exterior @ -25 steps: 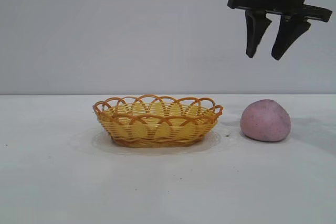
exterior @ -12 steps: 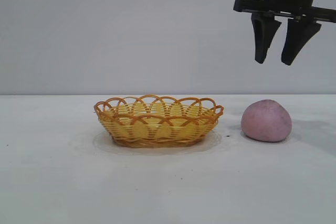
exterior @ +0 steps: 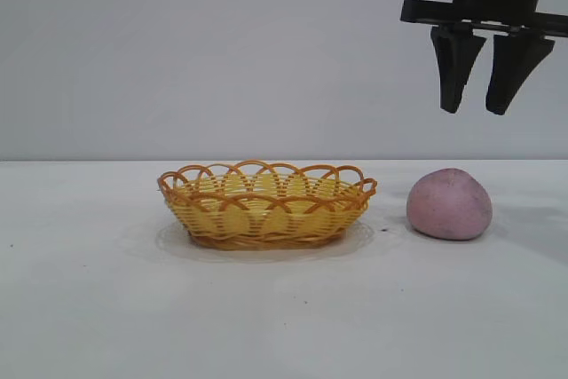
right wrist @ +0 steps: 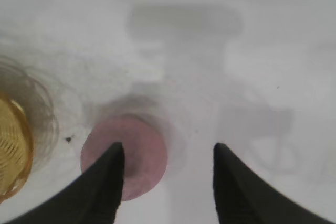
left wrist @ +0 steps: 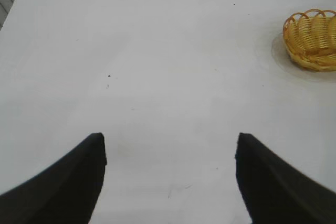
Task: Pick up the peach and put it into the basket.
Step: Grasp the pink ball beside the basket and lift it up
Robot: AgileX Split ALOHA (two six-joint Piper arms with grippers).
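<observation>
The dusty pink peach point(exterior: 449, 205) rests on the white table to the right of the basket point(exterior: 266, 207), a yellow woven oval with an orange looped rim. My right gripper point(exterior: 477, 109) hangs open well above the peach, slightly to its right, fingertips pointing down with nothing between them. From the right wrist view the peach point(right wrist: 142, 156) lies below, partly behind one finger point(right wrist: 107, 182), and a slice of the basket point(right wrist: 13, 153) shows at the edge. My left gripper point(left wrist: 169, 142) stands open over bare table, far from the basket point(left wrist: 311, 40).
The white tabletop point(exterior: 284, 317) stretches in front of the basket and peach. A plain grey wall point(exterior: 222, 51) stands behind.
The right gripper has shifted to the right and dropped a little, staying above the peach. Basket and peach have stayed put.
</observation>
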